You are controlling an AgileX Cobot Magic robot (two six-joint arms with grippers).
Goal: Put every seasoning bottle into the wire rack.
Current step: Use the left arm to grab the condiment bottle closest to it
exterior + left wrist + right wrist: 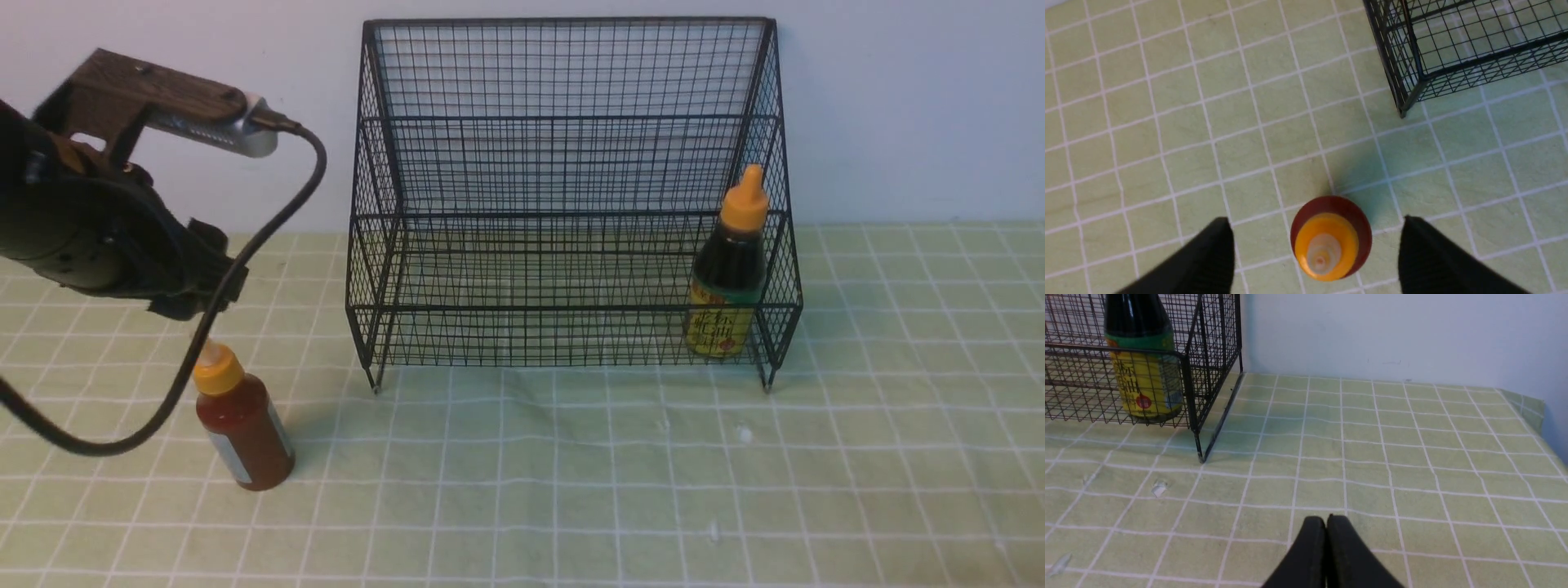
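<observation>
The reddish-brown seasoning bottle (245,433) stands on the cloth left of the wire rack (563,163), its orange cap up. My left gripper (1315,222) hovers straight above it, open, with one finger on each side of the cap (1327,245) and touching nothing. In the front view the left arm (90,237) hangs over that bottle and hides the fingers. The dark seasoning bottle (727,278) with a yellow label stands upright inside the rack's right front corner (1188,388). My right gripper (1326,520) is shut and empty, low over the cloth to the right of the rack.
A green checked cloth (571,474) covers the table, with a pale wall behind the rack. The wrist camera's black cable (269,220) loops down in front of the reddish-brown bottle. The rack's left front leg (1402,112) stands near that bottle. The table's right corner (1535,412) shows in the right wrist view.
</observation>
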